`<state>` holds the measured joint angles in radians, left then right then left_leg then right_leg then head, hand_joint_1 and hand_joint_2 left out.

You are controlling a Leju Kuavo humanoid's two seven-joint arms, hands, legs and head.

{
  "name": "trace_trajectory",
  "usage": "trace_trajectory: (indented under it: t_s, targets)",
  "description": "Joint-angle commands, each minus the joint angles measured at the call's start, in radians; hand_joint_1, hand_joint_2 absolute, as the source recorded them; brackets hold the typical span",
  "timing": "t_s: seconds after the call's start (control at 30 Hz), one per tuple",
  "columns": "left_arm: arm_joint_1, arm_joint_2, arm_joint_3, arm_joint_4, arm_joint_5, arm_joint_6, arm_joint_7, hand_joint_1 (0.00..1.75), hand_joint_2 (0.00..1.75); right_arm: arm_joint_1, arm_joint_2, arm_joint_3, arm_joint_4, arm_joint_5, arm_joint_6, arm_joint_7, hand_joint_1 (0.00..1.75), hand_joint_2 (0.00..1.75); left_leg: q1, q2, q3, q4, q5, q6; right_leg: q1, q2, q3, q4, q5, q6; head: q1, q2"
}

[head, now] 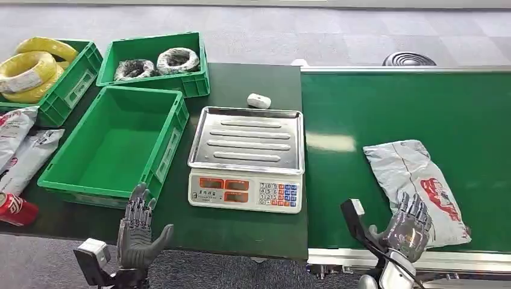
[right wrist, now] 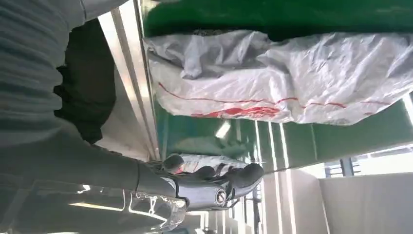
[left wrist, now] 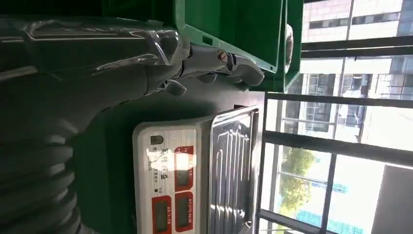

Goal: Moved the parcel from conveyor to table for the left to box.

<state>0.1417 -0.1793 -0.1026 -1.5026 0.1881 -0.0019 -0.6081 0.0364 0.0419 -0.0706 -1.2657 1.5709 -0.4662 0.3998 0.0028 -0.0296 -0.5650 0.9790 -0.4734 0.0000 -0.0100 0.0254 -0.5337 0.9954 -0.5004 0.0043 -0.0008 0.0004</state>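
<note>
Parcel point(head: 416, 180) – red print unreadable – beside right hand point(head: 410, 226).

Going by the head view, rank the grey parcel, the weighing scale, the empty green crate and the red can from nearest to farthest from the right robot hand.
From the right robot hand:
1. Grey parcel, on the conveyor, right at the fingers.
2. Weighing scale, on the table to its left.
3. Empty green crate, left of the scale.
4. Red can, at the table's far left edge.
</note>
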Motion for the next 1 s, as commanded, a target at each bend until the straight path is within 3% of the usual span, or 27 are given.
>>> trace_trajectory:
  t_s: [0.03,0.13,0.3,0.47,0.83,0.93,1.0]
  targets:
    - [0.018,0.039,-0.024,0.044,0.015,-0.001,-0.008,0.0,1.75,0.031,-0.052,-0.094,-0.079,0.0,-0.025,-0.041,0.0,1.75,-0.001,0.0,0.001,-0.001,0.0,0.0,-0.001,-0.002,0.001,-0.001,0.0,0.0,0.0,0.0]
    - [0.011,0.049,-0.032,0.059,0.022,-0.003,-0.017,0.0,1.75,0.028,-0.09,-0.034,-0.087,0.0,-0.038,0.021,0.0,1.75,-0.001,0.001,0.0,-0.001,0.0,0.0,0.0,-0.001,0.0,-0.001,0.0,0.0,0.0,0.0]
    - [0.011,0.049,-0.033,0.058,0.022,-0.003,-0.017,0.0,1.75,0.028,-0.099,-0.031,-0.095,0.0,-0.045,0.03,0.0,1.75,0.0,0.002,0.001,-0.001,0.0,-0.001,0.0,-0.002,0.001,-0.001,0.0,0.0,0.0,0.0]
    - [0.017,0.059,-0.04,0.059,0.031,0.0,-0.023,0.0,1.75,0.055,-0.184,-0.031,-0.192,0.0,-0.07,0.108,0.0,1.75,-0.001,0.001,0.0,-0.001,0.0,0.0,-0.001,-0.002,0.0,0.0,0.0,0.0,0.0,0.0]
    - [0.013,0.073,-0.055,0.073,0.043,0.002,-0.031,0.0,1.75,0.015,-0.239,-0.076,-0.198,0.0,-0.096,0.103,0.0,1.75,0.0,0.002,0.0,-0.001,0.001,-0.001,0.0,-0.003,0.001,-0.001,0.001,0.0,0.0,0.0]
    - [0.011,0.078,-0.061,0.077,0.056,0.006,-0.032,0.0,1.75,-0.04,-0.182,-0.103,-0.132,0.0,-0.055,0.031,0.0,1.75,0.0,0.004,0.001,-0.001,0.0,0.0,0.0,0.0,0.001,-0.001,0.001,0.0,0.0,0.0]
    - [0.016,0.076,-0.055,0.062,0.057,0.01,-0.034,0.0,1.75,-0.09,-0.049,-0.209,-0.044,-0.004,0.017,-0.133,0.0,1.75,0.0,0.006,0.002,-0.002,0.0,-0.001,0.001,0.002,0.002,-0.002,0.002,0.0,0.0,0.0]
